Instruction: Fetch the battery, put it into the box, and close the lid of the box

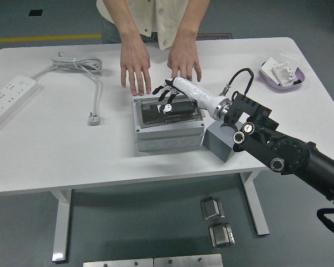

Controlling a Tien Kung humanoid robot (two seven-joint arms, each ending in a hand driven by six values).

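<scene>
The right hand [168, 99] reaches in from the right side of the table [55, 150] on a black arm and lies flat on top of the grey box [168, 122]. Its fingers are spread and stretched out, pressing on the lid [172, 109], and they hold nothing. The lid lies down over the box opening and looks closed or almost closed; under the hand I cannot tell if it is fully shut. Through the clear window of the lid a dark inside shows, but the battery cannot be seen clearly, so I cannot say where it is.

The box stands near the middle of the table, a little toward the near edge. Just beside its right side stands a grey cube block [221, 142] with the robot's wrist above it.

A person [156, 16] stands at the far edge of the table. Both of the person's hands [134, 64] rest palm down on the table just behind the box, with fingers spread, not touching the lid.

At the left edge lies a white power strip [8, 100], and its cable [80, 69] runs toward the far left part, ending in a plug [94, 118]. Near the far right corner stands a purple tray [283, 75] with small white things in it.
</scene>
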